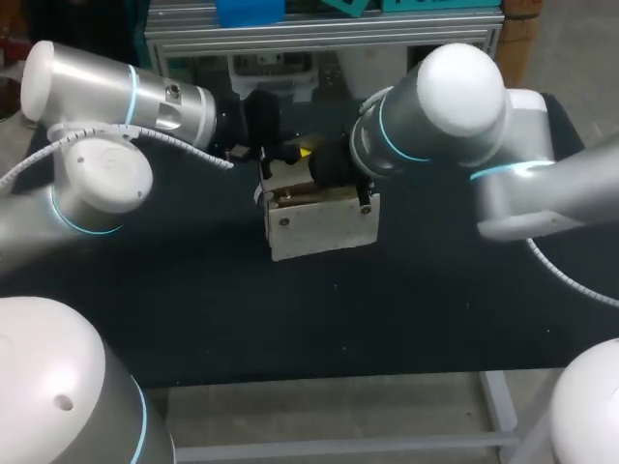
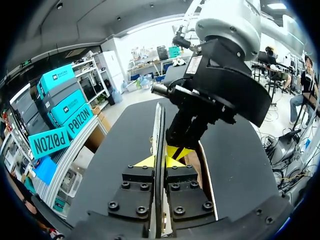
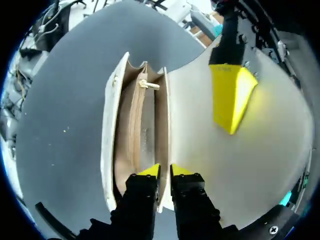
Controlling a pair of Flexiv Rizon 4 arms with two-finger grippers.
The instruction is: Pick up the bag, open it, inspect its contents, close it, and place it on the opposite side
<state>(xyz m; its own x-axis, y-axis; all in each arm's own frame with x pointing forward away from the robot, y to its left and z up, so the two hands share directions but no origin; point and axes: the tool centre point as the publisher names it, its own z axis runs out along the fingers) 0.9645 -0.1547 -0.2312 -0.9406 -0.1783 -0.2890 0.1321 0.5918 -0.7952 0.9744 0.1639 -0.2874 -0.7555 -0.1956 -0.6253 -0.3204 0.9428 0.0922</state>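
Right arm over open bag

The counter has a flat, matte black top, spreading beneath and ahead of the left claw and right claw. A pale metal frame carries its near edge.

Cream boxy bag stands upright mid-table, mouth wide open, tan lining and a small gold clasp showing inside.
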